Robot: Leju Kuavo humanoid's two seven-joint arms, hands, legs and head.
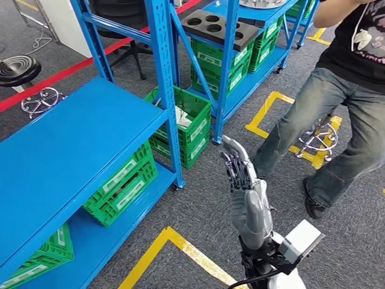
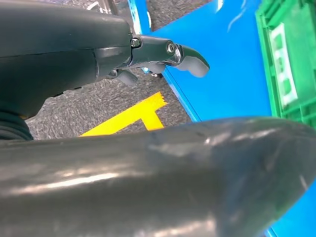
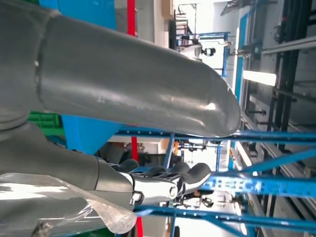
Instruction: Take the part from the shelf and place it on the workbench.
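Observation:
A black tray with round holes [image 1: 218, 27] lies on a shelf of the far blue rack [image 1: 227, 78], well ahead of me. My right hand [image 1: 243, 180] is raised over the grey carpet between the racks, fingers stretched upward and holding nothing. In the right wrist view its dark fingers [image 3: 178, 180] lie straight under the thick grey thumb [image 3: 130, 84], with blue rack beams behind them. My left hand [image 2: 74, 54] hangs beside the near rack's bottom shelf, one finger [image 2: 186, 59] extended, nothing in its grasp.
The near blue rack [image 1: 68, 138] fills the left, with green crates [image 1: 123, 180] on its bottom shelf and another crate [image 1: 186, 120] behind its post. A person in jeans [image 1: 344, 114] stands at the right. Yellow floor tape [image 1: 181, 244] and a black stool [image 1: 18, 69] are nearby.

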